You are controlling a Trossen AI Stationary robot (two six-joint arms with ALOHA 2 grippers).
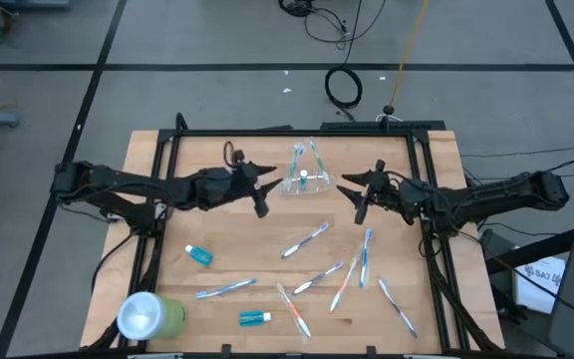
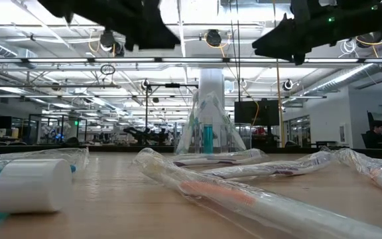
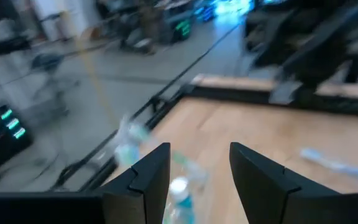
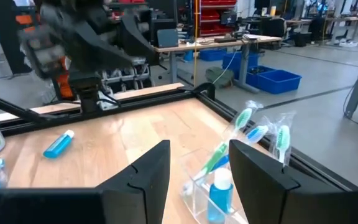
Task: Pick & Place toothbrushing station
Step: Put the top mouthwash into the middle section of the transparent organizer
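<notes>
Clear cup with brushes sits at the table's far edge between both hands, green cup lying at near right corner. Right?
Not quite. The green cup lies at the near left corner, as the high view shows. The clear cup does sit at the far edge, between the left hand and right hand.

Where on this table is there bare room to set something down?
Bare wood lies along the left edge of the wooden table, from under the left hand down to the small blue mouthwash bottle. The far right corner behind the right hand is free too. The wrapped toothbrushes crowd the near right; the clear plastic cup fills the far middle.
</notes>
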